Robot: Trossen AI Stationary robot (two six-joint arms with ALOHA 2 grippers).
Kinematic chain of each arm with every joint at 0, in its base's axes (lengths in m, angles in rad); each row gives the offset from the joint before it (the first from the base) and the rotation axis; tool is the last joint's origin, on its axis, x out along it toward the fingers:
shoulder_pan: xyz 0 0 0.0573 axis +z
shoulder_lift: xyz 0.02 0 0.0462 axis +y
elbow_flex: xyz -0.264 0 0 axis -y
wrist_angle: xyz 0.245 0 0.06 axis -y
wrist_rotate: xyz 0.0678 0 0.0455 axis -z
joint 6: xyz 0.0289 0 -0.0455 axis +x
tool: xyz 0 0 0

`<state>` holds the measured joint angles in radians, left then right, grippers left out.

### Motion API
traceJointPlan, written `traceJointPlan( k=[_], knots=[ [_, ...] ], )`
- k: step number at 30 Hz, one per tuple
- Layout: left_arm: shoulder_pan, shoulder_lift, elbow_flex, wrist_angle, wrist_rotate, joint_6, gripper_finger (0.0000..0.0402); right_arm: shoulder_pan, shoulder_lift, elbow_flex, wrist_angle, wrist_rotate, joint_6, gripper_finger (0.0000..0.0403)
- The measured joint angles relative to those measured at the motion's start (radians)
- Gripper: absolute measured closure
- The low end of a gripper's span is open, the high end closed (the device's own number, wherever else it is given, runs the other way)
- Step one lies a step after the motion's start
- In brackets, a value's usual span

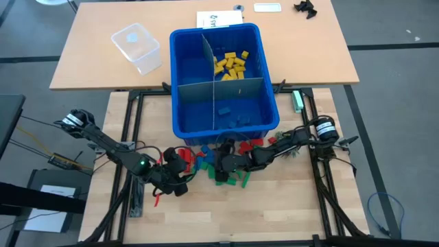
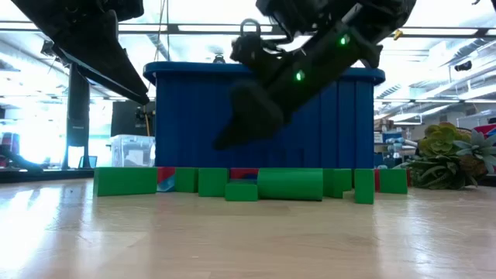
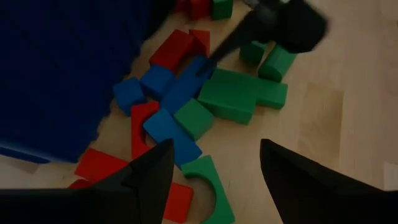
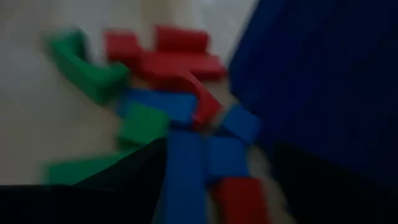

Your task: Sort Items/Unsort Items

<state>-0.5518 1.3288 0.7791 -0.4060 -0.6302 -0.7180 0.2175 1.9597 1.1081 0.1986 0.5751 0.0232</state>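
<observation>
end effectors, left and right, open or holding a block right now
Left end effector: open, empty, over the loose blocks.
Right end effector: open, nothing visibly held, low over the same pile.

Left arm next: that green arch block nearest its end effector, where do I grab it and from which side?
Grip the green arch block across its flat faces, coming straight down with the open left end effector. It lies flat on the table, curved cutout showing, so the curve offers no hold. Red blocks crowd one side; approach from the bare-table side.
</observation>
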Motion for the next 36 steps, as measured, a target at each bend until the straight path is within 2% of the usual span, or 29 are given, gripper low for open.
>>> traceJointPlan(
  k=[2, 4, 9, 14, 17, 21, 26, 30, 36],
  knots=[
    [0.0, 0.0, 0.001, 0.001, 0.01, -0.015, 0.0157, 0.0, 0.014, 0.0, 0.002, 0.06, -0.058, 0.0112],
    [0.0, 0.0, 0.001, 0.002, 0.012, -0.025, 0.0157, 0.0, 0.027, 0.0, 0.0, 0.064, -0.117, 0.0112],
    [0.0, 0.0, 0.001, 0.014, 0.014, -0.027, 0.0157, 0.019, 0.058, 0.0, 0.0, -0.043, -0.172, 0.0112],
    [0.0, 0.0, 0.002, 0.023, 0.013, -0.027, 0.0157, 0.056, 0.054, 0.0, 0.008, -0.082, -0.182, 0.0112],
    [0.0, 0.0, 0.002, 0.023, 0.013, -0.023, 0.0157, 0.062, 0.052, 0.0, 0.007, -0.083, -0.143, 0.0112],
    [0.0, 0.0, 0.002, 0.028, 0.012, -0.022, 0.0157, 0.026, 0.052, 0.0, -0.035, -0.129, 0.019, 0.0112],
    [0.0, 0.0, 0.002, 0.028, 0.012, -0.02, 0.0157, -0.025, 0.05, 0.0, -0.043, -0.339, 0.094, 0.0125],
    [0.0, 0.0, 0.002, 0.028, 0.011, -0.02, 0.0157, -0.048, 0.049, 0.0, -0.059, -0.283, 0.123, 0.014],
    [0.0, 0.0, 0.002, 0.028, 0.011, -0.02, 0.0157, -0.073, 0.047, 0.001, -0.084, -0.274, 0.125, 0.0152]
  ],
)
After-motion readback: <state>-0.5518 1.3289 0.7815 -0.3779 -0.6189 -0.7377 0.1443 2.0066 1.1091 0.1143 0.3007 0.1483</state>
